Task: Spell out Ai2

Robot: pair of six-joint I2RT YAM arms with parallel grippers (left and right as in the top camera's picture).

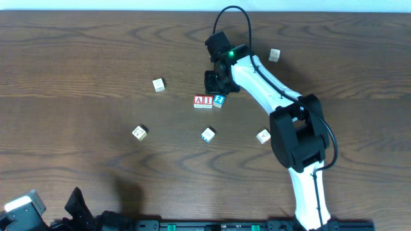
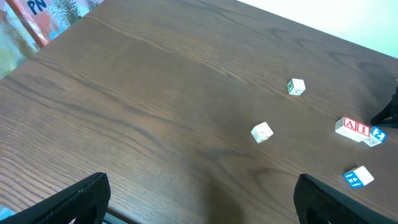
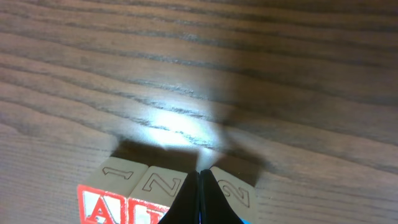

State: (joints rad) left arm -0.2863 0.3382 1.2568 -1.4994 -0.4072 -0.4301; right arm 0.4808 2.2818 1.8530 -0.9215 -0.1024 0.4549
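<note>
Here, the right jaws are pressed together into one dark wedge and hold nothing; in the right wrist view their fingertips hang just above the seam between two cubes of the row. My judgement is that they are closed on purpose, because a closed tip works well as a small pusher for straightening a cube, while open jaws would knock the neighbours.

Directly under them lies the task's row, near the middle of the dark brown wooden bench. It has three small wooden cubes touching side by side: the cube with the red letter A, the cube with the red letter I and the cube with the blue number 2. So the word seems already spelled. Only the blue 2 cube looks a little turned against the other two, and this is probably why the right arm reaches over it.

Further out, five spare pale wooden cubes lie scattered around the row, well apart from it, so they cannot disturb the word.

The left jaws are wide apart and empty, the fingers at the two lower corners of the left wrist view. That arm waits at the near left edge, far from the row.
</note>
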